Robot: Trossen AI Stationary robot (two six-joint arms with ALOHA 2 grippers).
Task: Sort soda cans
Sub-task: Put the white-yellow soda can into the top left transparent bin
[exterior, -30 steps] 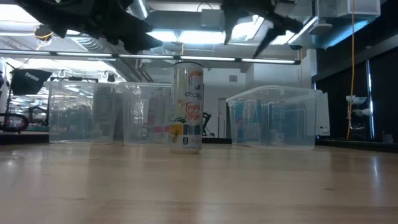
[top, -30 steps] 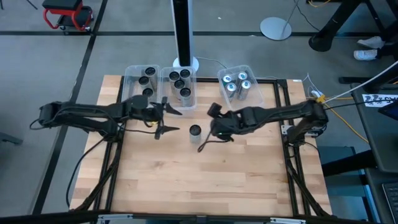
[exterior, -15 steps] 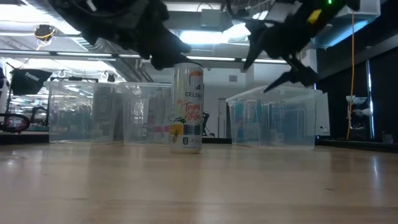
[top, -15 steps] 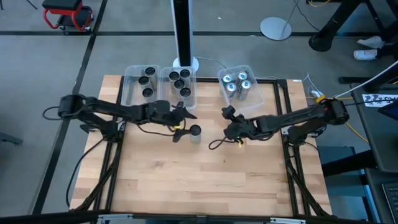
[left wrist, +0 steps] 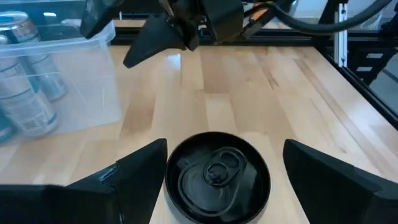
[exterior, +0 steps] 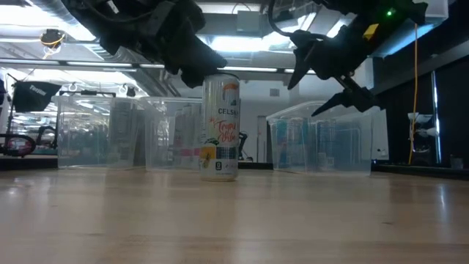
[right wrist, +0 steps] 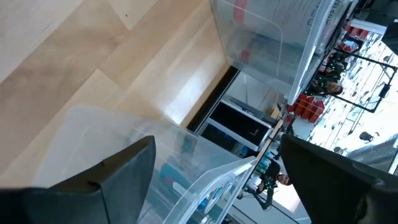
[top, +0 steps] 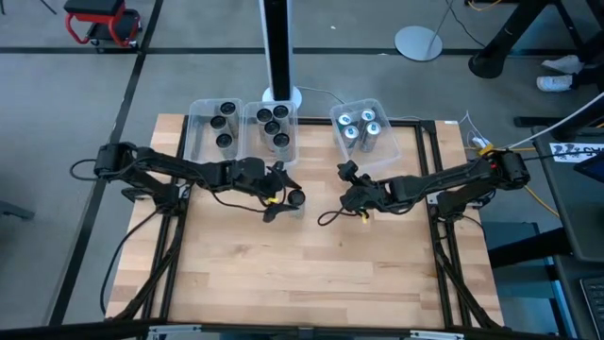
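One can is standing upright mid-table, well clear of every table edge, with bare wood open in front. The left gripper is straddling the can top, fingers spread and not gripping. The right gripper is hovering open near the right bin. Since half a second ago, the left gripper has closed in on the can; the right has barely moved.

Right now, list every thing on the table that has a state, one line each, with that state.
Loose can: upright on the table, black top, unopened, between the left gripper's fingers but not yet gripped.
Left gripper: open around the loose can.
Right gripper: open, empty, above the table.
Left bin: holds three upright black-topped cans.
Middle bin: holds four upright black-topped cans.
Right bin: holds four upright silver-topped cans.
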